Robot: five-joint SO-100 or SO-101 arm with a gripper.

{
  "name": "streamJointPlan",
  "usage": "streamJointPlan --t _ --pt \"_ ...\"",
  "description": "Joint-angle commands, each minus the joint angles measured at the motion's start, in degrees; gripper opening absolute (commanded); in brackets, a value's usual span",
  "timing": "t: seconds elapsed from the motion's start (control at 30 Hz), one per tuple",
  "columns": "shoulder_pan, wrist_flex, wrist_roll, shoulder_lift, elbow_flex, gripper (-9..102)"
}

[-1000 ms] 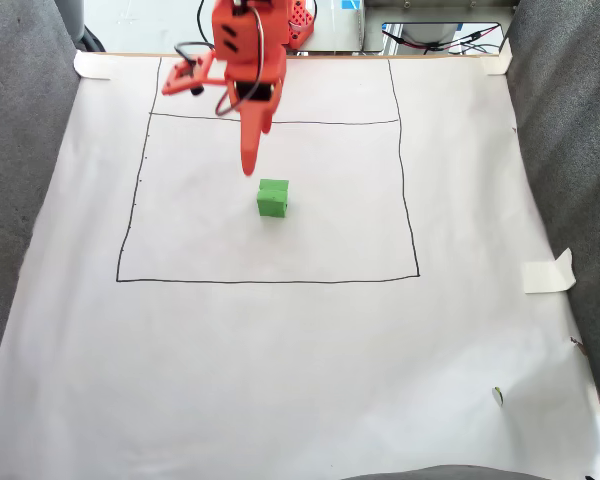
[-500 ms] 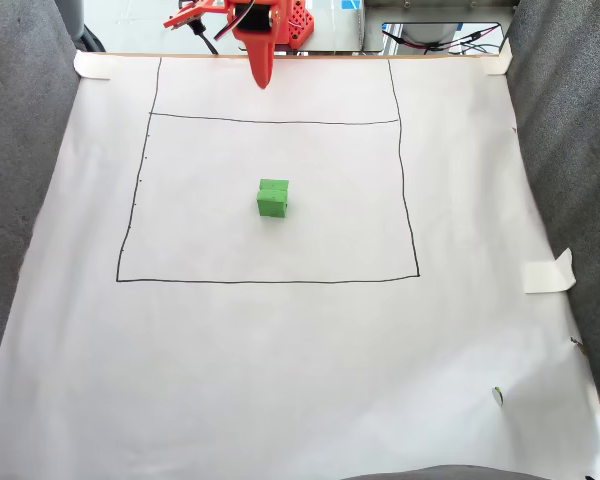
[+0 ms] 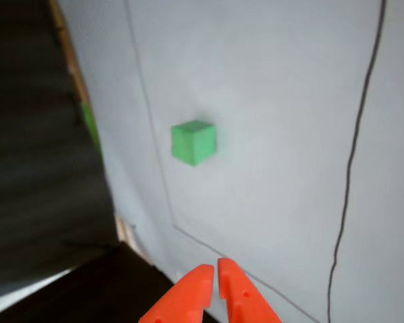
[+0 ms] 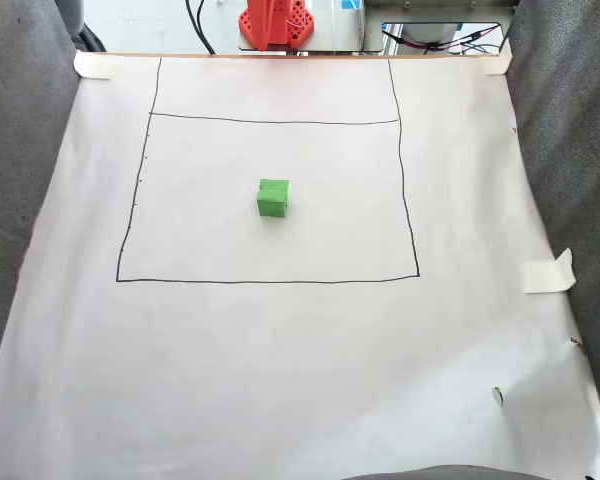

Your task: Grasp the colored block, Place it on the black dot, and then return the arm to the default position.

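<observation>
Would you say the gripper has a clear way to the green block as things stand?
Probably yes: the green block sits alone on the white paper, with nothing between it and the gripper, whose fingertips are nearly together.

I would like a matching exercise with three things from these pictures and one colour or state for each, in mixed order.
Things:
1. green cube
2. gripper
3. paper sheet

Descriptions:
a. orange, jaws nearly together, holding nothing
b. white, with a black drawn rectangle
c. lies free inside the drawn rectangle

Pairs: 1-c, 2-a, 3-b
</observation>
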Motion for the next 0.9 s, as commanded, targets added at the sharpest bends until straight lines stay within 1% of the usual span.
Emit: streamJointPlan --t 0.0,0.07,0.2,0.27,0.33,0.43,0.47,0.53,0.63,0.87 --pt "0.7 -1.1 -2.2 7.6 4.4 0" --pt "1.7 -1.5 -3.5 12.2 7.2 0" --pt "2.6 -3.2 -5.4 12.2 7.9 0" --pt "3.2 -5.4 -6.5 12.2 9.5 0" --pt "3.6 -11.7 -8.1 12.2 13.5 0" --pt "3.7 -25.8 -10.2 12.2 23.6 0" --pt "3.7 -28.3 -10.7 12.2 26.0 0" --pt "3.4 -29.0 -12.0 12.2 27.3 0" --pt "2.5 -26.1 -13.3 12.2 27.8 0" --pt "-0.4 -22.9 -17.3 12.2 31.2 0"
